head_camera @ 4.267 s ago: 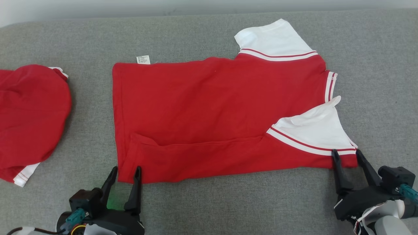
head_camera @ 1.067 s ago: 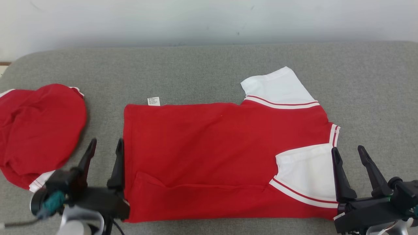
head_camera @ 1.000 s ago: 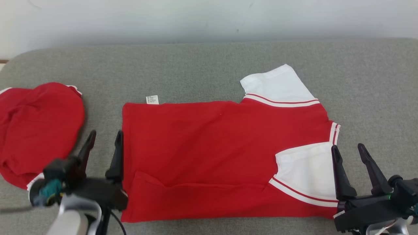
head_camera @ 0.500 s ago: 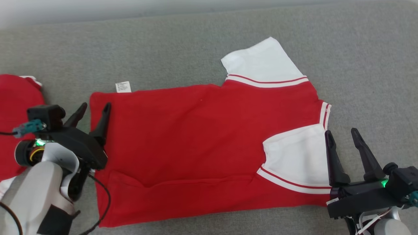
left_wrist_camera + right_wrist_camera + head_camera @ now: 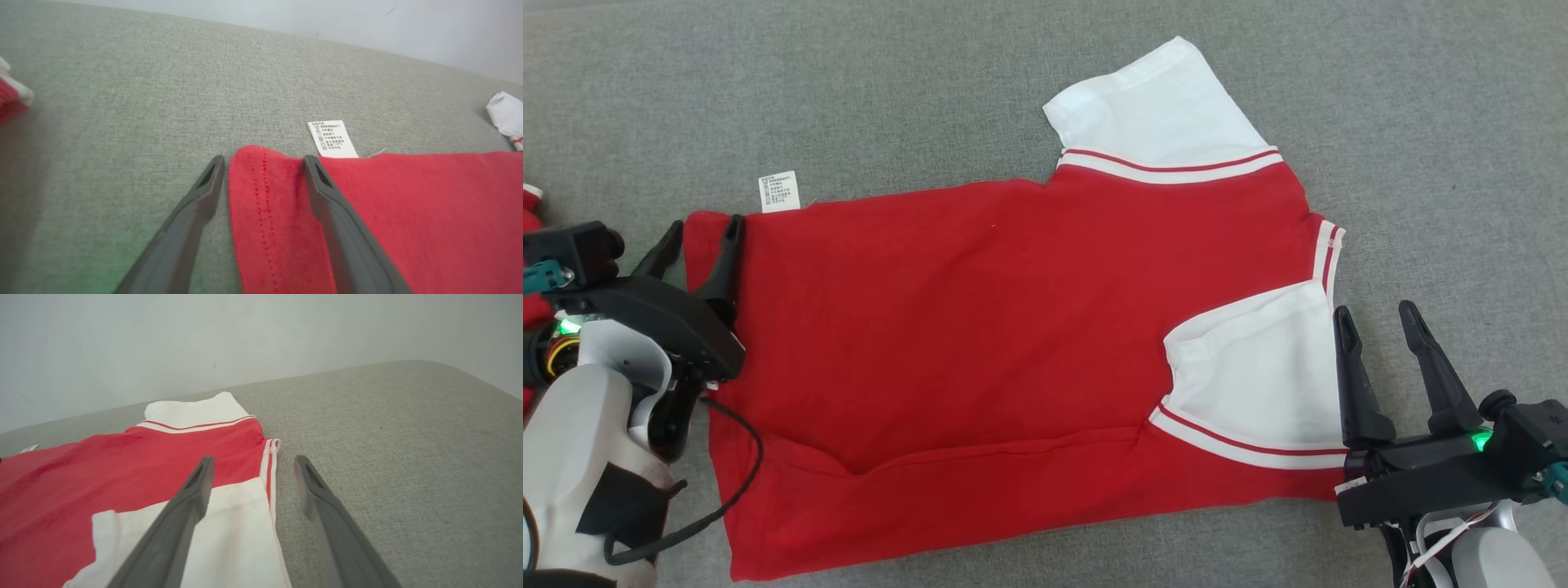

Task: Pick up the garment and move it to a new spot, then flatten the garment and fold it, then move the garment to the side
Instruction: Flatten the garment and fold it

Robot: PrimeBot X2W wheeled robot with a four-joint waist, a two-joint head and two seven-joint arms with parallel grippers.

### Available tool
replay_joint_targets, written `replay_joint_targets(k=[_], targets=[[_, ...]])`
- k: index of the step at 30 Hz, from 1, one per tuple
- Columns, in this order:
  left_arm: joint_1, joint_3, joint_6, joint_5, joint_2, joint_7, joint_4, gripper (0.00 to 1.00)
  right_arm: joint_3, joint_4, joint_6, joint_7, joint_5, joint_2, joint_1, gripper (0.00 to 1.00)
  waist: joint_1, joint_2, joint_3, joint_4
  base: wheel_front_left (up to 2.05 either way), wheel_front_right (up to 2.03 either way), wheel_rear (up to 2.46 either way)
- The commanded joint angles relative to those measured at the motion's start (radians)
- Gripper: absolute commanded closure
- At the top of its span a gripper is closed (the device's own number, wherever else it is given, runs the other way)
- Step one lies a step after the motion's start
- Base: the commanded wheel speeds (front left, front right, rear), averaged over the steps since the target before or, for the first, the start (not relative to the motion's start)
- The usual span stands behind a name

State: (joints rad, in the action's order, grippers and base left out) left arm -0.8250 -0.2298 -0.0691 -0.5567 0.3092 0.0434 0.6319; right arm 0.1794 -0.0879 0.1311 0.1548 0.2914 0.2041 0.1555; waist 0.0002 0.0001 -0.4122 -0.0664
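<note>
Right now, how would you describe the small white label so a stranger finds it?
Find the red shirt spread on the grey cushion. Follow its far edge to the corner that the open left gripper brackets. Beside it lies the label: small, white, printed, unlike the large white sleeves.

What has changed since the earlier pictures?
The left gripper moved along the hem from its near corner to the far corner by the label, and now straddles that corner. The right gripper rose from the near shoulder edge beside the folded white sleeve, now smoother. Both stayed open; the red shirt stayed flat.
</note>
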Motion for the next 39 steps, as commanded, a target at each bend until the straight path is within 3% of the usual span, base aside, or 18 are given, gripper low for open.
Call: replay_joint_targets(k=[1, 3, 4, 5, 6, 15, 22, 32, 39], targets=[[-0.004, 0.006, 0.001, -0.004, 0.005, -0.008, 0.018, 0.00, 0.001, 0.002, -0.001, 0.004, 0.007, 0.006, 0.012, 0.00, -0.0002, -0.0001, -0.003, -0.001, 0.00, 0.00, 0.00], [-0.010, 0.001, -0.006, -0.010, 0.002, 0.002, 0.035, 0.00, -0.001, 0.004, -0.001, 0.005, 0.009, 0.007, 0.013, 0.00, -0.0002, -0.0001, -0.004, 0.000, 0.00, 0.00, 0.00], [-0.011, -0.005, -0.010, -0.015, -0.001, 0.010, 0.040, 0.15, -0.003, 0.005, -0.001, 0.005, 0.010, 0.009, 0.014, 0.00, -0.0002, -0.0001, -0.004, 0.002, 0.00, 0.00, 0.00], [-0.013, -0.008, -0.016, -0.018, -0.003, 0.015, 0.041, 0.52, -0.007, 0.006, -0.001, 0.005, 0.011, 0.010, 0.014, 0.00, -0.0002, -0.0001, -0.005, 0.003, 0.00, 0.00, 0.00], [-0.016, -0.011, -0.020, -0.025, -0.007, 0.019, 0.041, 1.00, -0.011, 0.006, -0.001, 0.004, 0.012, 0.011, 0.016, 0.00, -0.0002, -0.0001, -0.005, 0.005, 0.00, 0.00, 0.00], [-0.044, -0.017, -0.010, -0.025, -0.002, 0.010, 0.002, 1.00, -0.086, 0.042, -0.001, -0.018, 0.040, 0.082, 0.165, 0.00, -0.0002, -0.0001, -0.013, 0.020, 0.00, 0.00, 0.00], [-0.074, -0.039, -0.003, -0.016, -0.033, 0.005, -0.023, 1.00, -0.087, 0.206, -0.001, -0.070, 0.098, 0.175, 0.423, 0.00, -0.0002, -0.0001, -0.038, 0.064, 0.00, 0.00, 0.00], [-0.139, -0.083, -0.013, -0.011, -0.103, -0.010, -0.021, 1.00, 0.109, 0.492, -0.001, -0.190, 0.225, 0.283, 0.742, 0.00, -0.0002, -0.0001, -0.092, 0.155, 0.00, 0.00, 0.00], [-0.191, -0.115, -0.026, -0.012, -0.153, -0.034, 0.004, 1.00, 0.340, 0.669, -0.001, -0.262, 0.319, 0.321, 0.914, 0.00, -0.0002, -0.0001, -0.137, 0.211, 0.00, 0.00, 0.00]])
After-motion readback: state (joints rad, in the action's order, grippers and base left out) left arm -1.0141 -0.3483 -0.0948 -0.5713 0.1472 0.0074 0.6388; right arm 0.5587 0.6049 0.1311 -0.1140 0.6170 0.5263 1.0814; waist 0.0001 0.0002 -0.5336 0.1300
